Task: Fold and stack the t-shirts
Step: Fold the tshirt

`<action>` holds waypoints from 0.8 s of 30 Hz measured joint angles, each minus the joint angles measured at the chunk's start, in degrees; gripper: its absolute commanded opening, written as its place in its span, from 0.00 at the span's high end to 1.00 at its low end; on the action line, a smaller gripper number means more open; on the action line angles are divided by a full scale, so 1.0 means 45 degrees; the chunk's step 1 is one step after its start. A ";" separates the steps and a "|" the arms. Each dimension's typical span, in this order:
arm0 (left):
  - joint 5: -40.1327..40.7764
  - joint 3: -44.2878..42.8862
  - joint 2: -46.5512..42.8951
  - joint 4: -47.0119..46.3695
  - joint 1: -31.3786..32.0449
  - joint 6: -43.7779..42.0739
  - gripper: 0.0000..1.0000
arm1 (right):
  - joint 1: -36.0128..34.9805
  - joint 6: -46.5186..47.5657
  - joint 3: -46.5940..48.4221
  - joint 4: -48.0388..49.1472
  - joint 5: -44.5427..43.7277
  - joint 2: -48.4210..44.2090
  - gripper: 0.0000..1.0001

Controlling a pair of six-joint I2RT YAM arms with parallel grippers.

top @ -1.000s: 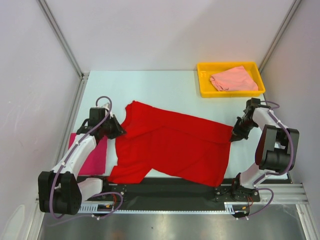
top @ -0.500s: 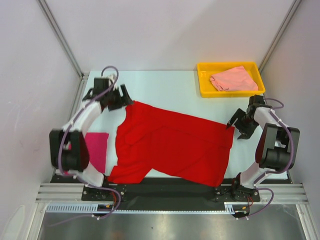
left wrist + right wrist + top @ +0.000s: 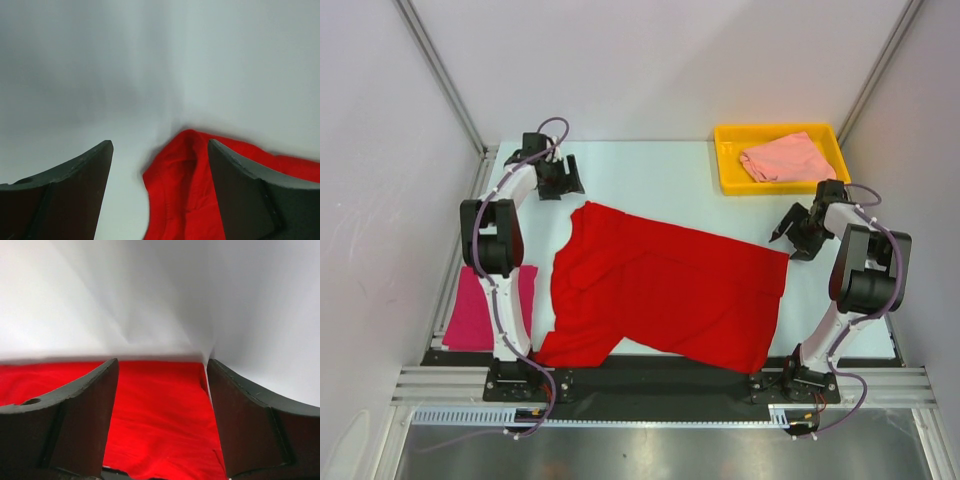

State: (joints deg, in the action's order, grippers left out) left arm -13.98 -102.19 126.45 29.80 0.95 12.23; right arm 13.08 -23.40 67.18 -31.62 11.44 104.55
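Pale smooth tabletop [image 3: 650,170], rumpled soft red t-shirt [image 3: 670,290] spread flat, left claw [image 3: 160,145] and right claw [image 3: 161,363] both gaping, empty

Pale tabletop [image 3: 650,170], plain white walls [image 3: 650,60], metal corner posts [image 3: 440,75]

red shirt [image 3: 670,290], magenta shirt [image 3: 480,310], salmon shirt [image 3: 785,158], yellow tray [image 3: 727,180]

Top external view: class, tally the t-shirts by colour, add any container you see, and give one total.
red t-shirt: 1
magenta t-shirt: 1
salmon t-shirt: 1
yellow tray: 1
Total: 4
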 measured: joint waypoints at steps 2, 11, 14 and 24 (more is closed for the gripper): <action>-0.0131 0.0068 0.0015 0.0083 -0.0015 -0.0063 0.17 | -0.0015 0.0073 -0.0350 0.0097 0.0199 -0.0233 0.24; -0.1273 0.0690 0.0257 -0.0398 0.0024 0.0097 0.22 | 0.0039 0.0471 -0.1326 0.0534 0.0767 -0.0937 0.29; -0.1389 0.0690 0.0389 -0.0432 0.0044 0.0189 0.26 | 0.0049 0.0481 -0.1331 0.0641 0.0986 -0.0850 0.34; -0.1758 0.0690 0.0525 -0.0427 0.0325 0.0515 0.66 | 0.0015 0.0452 -0.1404 0.0724 0.1005 -0.0777 0.53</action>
State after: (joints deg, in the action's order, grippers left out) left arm -21.89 -99.09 128.81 27.88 2.42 14.55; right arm 13.15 -21.37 60.86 -28.36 15.97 101.06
